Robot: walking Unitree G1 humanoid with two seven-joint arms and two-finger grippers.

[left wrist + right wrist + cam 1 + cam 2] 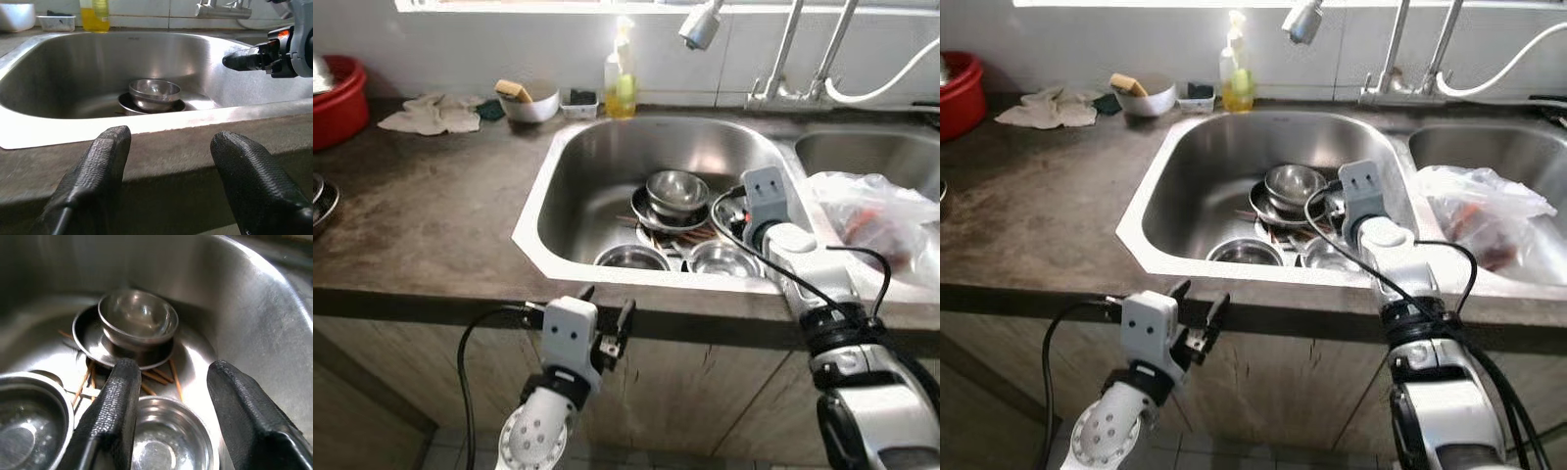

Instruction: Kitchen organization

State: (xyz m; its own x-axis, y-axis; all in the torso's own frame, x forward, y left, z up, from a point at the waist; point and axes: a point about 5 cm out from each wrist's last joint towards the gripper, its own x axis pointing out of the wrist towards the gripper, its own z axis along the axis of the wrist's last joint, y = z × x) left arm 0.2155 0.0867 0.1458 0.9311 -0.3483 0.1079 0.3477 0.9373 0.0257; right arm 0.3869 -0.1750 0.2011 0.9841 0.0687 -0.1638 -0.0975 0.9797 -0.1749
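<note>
Right gripper (168,416): your two black ribbed fingers stand spread apart, holding nothing, reaching over the front rim into the sink, above a small steel bowl (171,440)
Left gripper (605,328): your fingers are parted and empty, held level with the counter top at its front edge, pointing forward toward the sink
Counter (431,206): dark, mottled stone-like top, worn; wooden cabinet front beneath
Sink (597,157): brushed stainless basin, rounded corners, pale rim; a second basin (871,157) lies to your right
Dishes in sink: a round steel bowl (677,189) sits on a dark shallow plate (90,340); thin brown chopsticks (161,377) lie under the plate; two more steel bowls near the front wall, one at (631,258)
Taps: chrome faucet pipes (793,59) at the back wall, a sprayer head (701,24) above the sink, a white hose (891,78)
Back ledge: yellow soap bottle (621,78), white bowl with a sponge (530,100), small white tray (579,103)
Counter, your left: crumpled pale cloth (433,113), red basin (337,98)
Your right: clear crinkled plastic bag (871,211) resting by the second basin, reddish contents that you cannot identify
Wall: white tiles under a bright window
</note>
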